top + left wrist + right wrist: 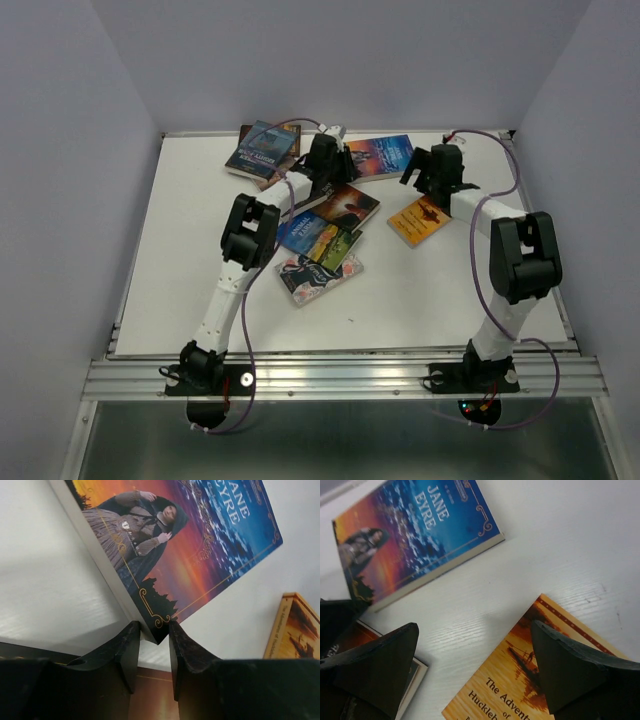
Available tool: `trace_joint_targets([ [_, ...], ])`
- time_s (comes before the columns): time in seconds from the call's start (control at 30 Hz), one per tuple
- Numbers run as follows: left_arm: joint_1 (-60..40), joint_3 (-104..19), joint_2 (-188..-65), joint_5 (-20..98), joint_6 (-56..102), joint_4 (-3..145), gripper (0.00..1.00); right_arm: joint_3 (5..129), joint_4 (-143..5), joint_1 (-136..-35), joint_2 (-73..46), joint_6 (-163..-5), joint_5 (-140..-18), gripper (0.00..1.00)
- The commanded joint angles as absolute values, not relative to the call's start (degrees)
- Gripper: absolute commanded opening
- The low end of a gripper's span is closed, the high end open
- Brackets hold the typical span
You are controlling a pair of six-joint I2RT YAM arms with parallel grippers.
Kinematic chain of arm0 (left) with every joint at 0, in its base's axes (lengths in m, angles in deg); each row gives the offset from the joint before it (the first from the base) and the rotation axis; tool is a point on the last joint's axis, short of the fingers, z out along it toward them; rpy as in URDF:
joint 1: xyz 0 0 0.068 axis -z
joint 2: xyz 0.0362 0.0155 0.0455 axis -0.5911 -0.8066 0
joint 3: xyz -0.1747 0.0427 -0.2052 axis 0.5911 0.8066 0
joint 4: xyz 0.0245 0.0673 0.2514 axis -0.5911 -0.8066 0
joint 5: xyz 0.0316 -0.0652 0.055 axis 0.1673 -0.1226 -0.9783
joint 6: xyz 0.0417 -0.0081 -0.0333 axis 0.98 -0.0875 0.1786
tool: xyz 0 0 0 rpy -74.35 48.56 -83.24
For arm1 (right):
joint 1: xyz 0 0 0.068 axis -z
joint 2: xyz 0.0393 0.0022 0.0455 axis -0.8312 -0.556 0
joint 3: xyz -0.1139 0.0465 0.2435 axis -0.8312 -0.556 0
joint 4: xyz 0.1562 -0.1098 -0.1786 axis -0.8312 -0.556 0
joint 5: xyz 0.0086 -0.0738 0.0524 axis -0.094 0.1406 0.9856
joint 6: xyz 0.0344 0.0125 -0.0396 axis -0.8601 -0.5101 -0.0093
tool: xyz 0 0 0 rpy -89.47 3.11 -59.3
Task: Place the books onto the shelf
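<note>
My left gripper point(153, 628) pinches the Jane Eyre book point(200, 545) by its corner, and the book's length runs away from it. My right gripper point(475, 627) gapes open just beside that book.

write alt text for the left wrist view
Two black fingers pinch the corner of a Jane Eyre paperback, its cover a cloaked woman against a sunset sky. A white table lies beyond, with an orange book at the right edge.
</note>
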State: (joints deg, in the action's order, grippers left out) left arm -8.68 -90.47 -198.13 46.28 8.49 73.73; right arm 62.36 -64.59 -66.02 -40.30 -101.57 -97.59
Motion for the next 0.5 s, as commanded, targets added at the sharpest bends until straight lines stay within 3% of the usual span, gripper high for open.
trace_joint_targets([
  [0.0, -3.63, -88.5, -195.14, 48.77, 12.15, 68.91, 0.29, 59.32, -62.67, -64.58, -34.43, -107.13, -98.36, 1.0],
  [0.23, -2.22, -94.92, -197.51, 49.9, 10.22, 67.41, 0.18, 53.96, -62.76, -64.04, -28.97, -109.24, -97.66, 1.0],
  [0.47, 3.93, -90.09, -195.23, 45.96, 3.73, 68.38, 0.09, 51.66, -63.29, -61.76, -28.78, -120.23, -93.62, 1.0],
])
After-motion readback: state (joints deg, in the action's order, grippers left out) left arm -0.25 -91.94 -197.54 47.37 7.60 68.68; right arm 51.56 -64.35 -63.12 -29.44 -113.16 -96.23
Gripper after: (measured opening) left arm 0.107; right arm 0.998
